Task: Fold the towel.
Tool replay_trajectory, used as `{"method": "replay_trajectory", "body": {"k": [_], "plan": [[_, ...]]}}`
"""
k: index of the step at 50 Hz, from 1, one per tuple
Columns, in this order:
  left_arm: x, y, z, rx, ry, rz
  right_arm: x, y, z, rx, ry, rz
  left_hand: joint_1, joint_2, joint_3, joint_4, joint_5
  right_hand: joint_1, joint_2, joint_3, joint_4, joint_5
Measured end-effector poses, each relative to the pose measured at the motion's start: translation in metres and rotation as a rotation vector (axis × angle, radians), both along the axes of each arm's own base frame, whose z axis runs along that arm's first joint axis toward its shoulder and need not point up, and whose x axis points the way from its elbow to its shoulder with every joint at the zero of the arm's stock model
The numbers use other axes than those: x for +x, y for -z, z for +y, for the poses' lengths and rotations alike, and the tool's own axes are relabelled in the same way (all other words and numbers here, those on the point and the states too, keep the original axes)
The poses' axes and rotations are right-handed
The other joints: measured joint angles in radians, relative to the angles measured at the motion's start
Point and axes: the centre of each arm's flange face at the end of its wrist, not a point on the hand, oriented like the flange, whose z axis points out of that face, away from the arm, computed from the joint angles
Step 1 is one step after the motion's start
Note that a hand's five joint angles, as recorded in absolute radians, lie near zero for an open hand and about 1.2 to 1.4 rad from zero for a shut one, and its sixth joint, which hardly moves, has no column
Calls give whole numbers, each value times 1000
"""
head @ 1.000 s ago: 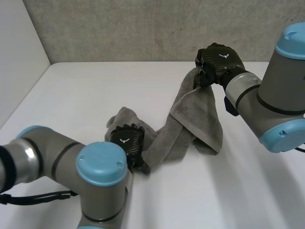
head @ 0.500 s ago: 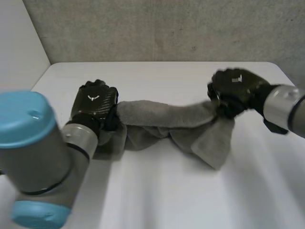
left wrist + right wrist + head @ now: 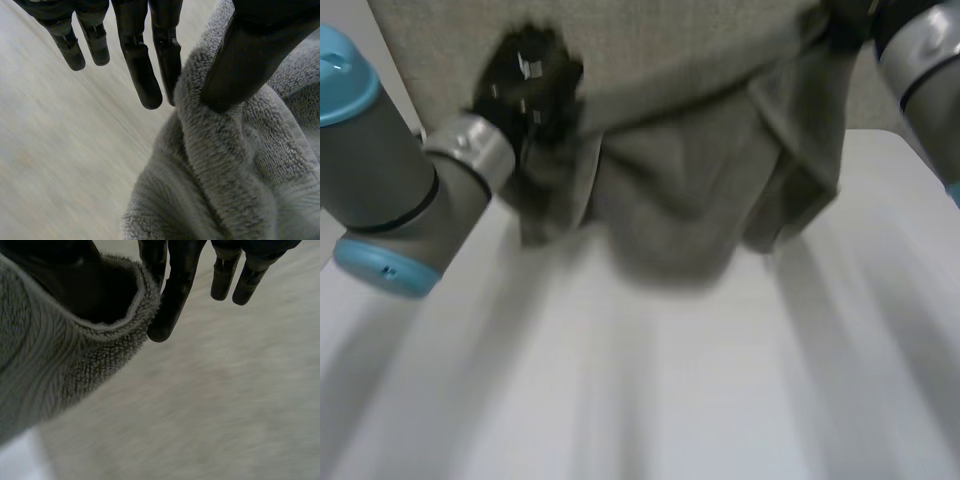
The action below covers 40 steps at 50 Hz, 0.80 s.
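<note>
The thick grey terry towel (image 3: 690, 190) hangs stretched between both hands over the white table (image 3: 650, 390), its middle sagging low; whether it brushes the tabletop is too blurred to tell. The left hand (image 3: 528, 82) pinches one end between thumb and fingers (image 3: 142, 75). The right hand (image 3: 848, 18), mostly cut off at the edge, pinches the opposite hem the same way.
</note>
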Motion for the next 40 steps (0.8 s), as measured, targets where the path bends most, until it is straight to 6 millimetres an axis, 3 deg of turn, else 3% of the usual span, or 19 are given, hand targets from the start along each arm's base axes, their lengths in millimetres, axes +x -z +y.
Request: {"method": "replay_trajectory", "body": {"k": [3, 5, 8, 11, 20, 22, 27, 32, 40], "plan": [[-4, -32, 2, -161, 12, 97, -2, -30, 9, -116, 1, -118, -4, 0, 0, 0, -1, 0, 0, 0, 0, 1], [-2, -62, 13, -276, 32, 184, -7, -52, 25, -181, -25, -184, -4, 0, 0, 0, -4, 1, 0, 0, 0, 2], [4, -81, 28, -327, 59, 255, -8, -56, 40, -181, -72, -187, -4, 0, 0, 0, -6, 1, 0, 0, 0, 2], [9, -83, 36, -313, 76, 284, -8, -47, 49, -133, -117, -150, -4, 0, 0, 0, -11, 3, 0, 0, 0, 2], [19, -29, 42, -116, 60, 219, -3, 17, 63, 169, -219, 0, -95, -90, 0, 0, -97, 5, 9, 0, 0, 2], [23, -13, 41, -63, 48, 191, -4, 31, 65, 232, -224, 22, -213, -211, 0, 0, -216, 5, 9, 0, 0, 2], [32, 24, 41, 80, 25, 120, -6, 64, 70, 349, -219, 65, -738, -745, 0, 0, -767, 5, 9, 0, 0, 2], [34, 59, 50, 230, 24, 65, -3, 88, 79, 425, -227, 88, -845, -857, 0, 0, -881, 5, 9, 0, 0, 2], [20, 101, 81, 414, 86, 32, 15, 101, 107, 466, -293, 113, -845, -858, 0, 0, -881, 5, 9, 0, 0, 2]]}}
